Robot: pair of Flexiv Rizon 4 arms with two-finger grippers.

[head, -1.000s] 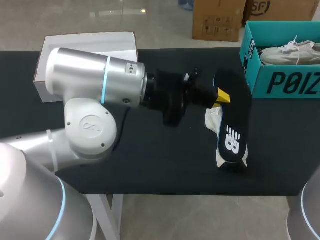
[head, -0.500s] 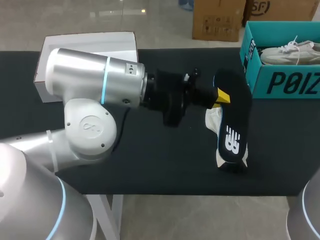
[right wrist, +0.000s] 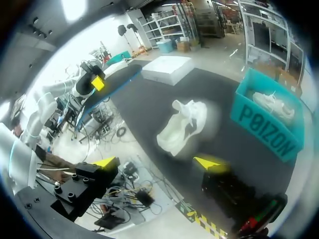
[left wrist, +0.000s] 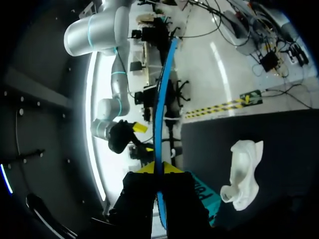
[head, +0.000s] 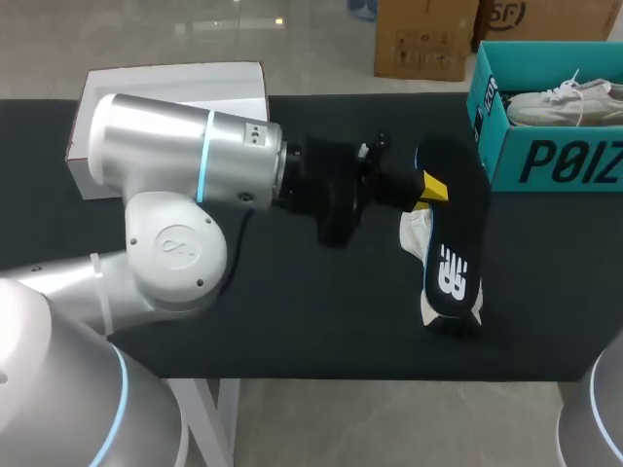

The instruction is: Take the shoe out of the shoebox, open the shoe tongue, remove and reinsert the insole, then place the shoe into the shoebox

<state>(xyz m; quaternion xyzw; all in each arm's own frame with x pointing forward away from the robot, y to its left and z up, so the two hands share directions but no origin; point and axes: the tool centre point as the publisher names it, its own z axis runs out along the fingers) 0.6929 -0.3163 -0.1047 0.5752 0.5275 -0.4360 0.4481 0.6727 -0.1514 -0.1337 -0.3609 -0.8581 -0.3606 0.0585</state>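
L gripper shut tight on the black insole, held over the white shoe on the table.
Insole's long axis runs near-to-far, pinched at its left edge toward the far end. Shoe lies directly under it on approx. the same axis, peeking out at left. Reinsertion looks like mainly a downward move; L arm is far nearer. R gripper is wide open, empty, well apart on the near side. Teal shoebox sits far right.

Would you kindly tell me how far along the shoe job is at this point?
Done: the shoe is out on the table and its insole removed. In hand: the left claw grips the insole. Remaining: reinserting it and returning the shoe to the shoebox.
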